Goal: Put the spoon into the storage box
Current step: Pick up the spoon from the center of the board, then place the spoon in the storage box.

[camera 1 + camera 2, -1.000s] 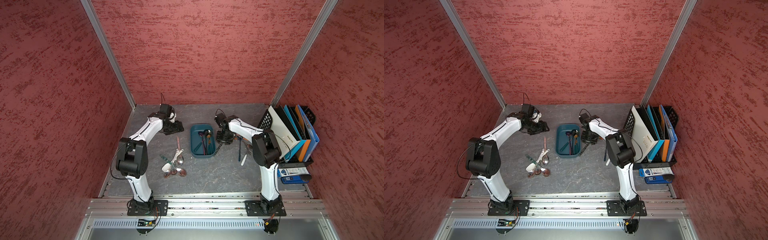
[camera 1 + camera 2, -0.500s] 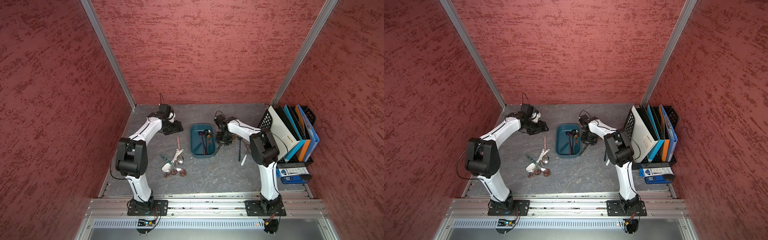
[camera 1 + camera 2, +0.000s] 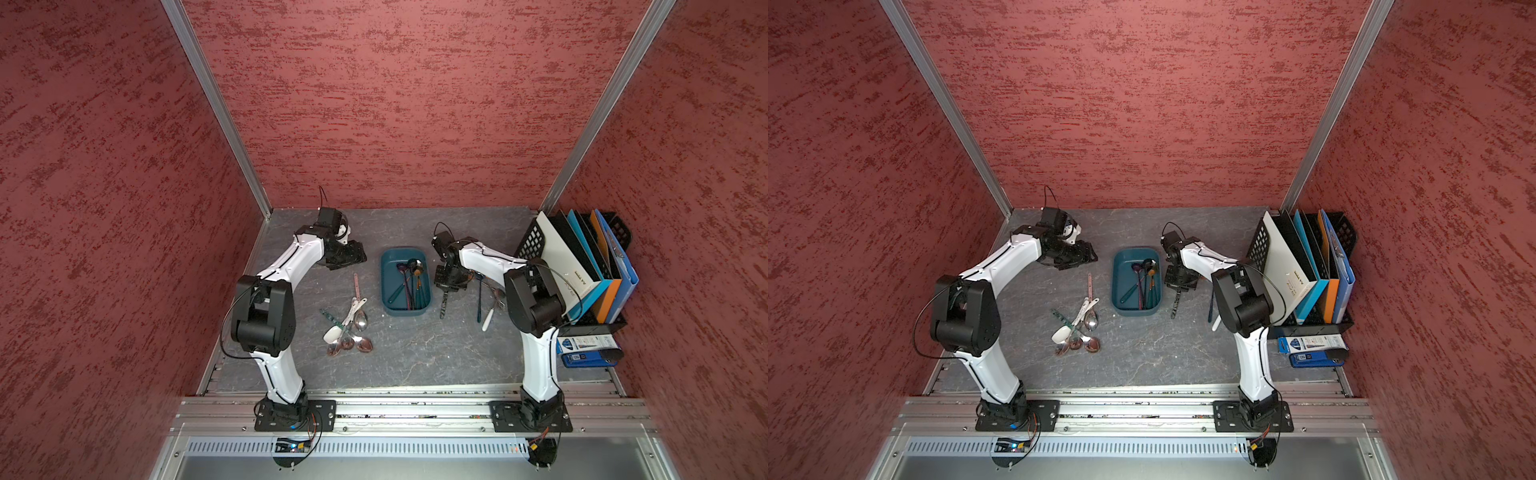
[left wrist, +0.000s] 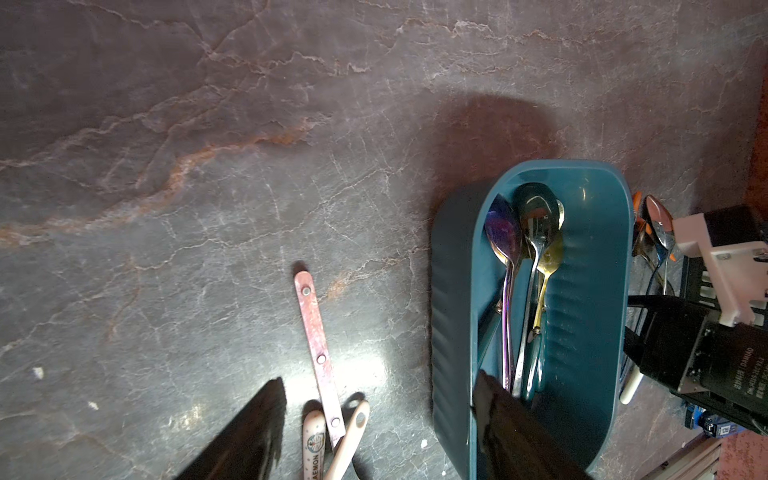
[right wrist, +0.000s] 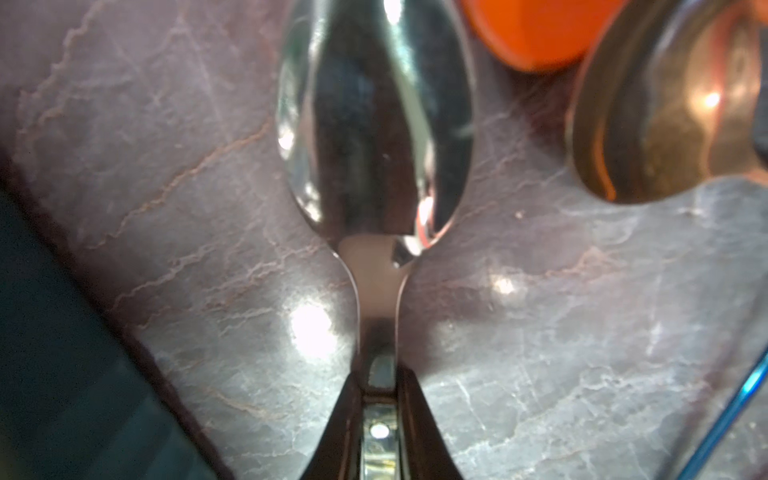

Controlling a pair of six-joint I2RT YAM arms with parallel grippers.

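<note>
Pinching the spoon [image 5: 374, 124] at its neck, right gripper [image 5: 380, 386] is narrow on the handle. Spoon lies parallel to the box [image 3: 405, 312], just beside its right side, handle toward the surface's front edge. Box is leftward of this gripper; left gripper [image 3: 353, 259] wide, empty, beyond the box.

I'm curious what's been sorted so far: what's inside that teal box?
The storage box holds overlapping spoons, among them a purple spoon, a gold spoon and a teal-handled spoon. Their overlap hides the exact count.
</note>
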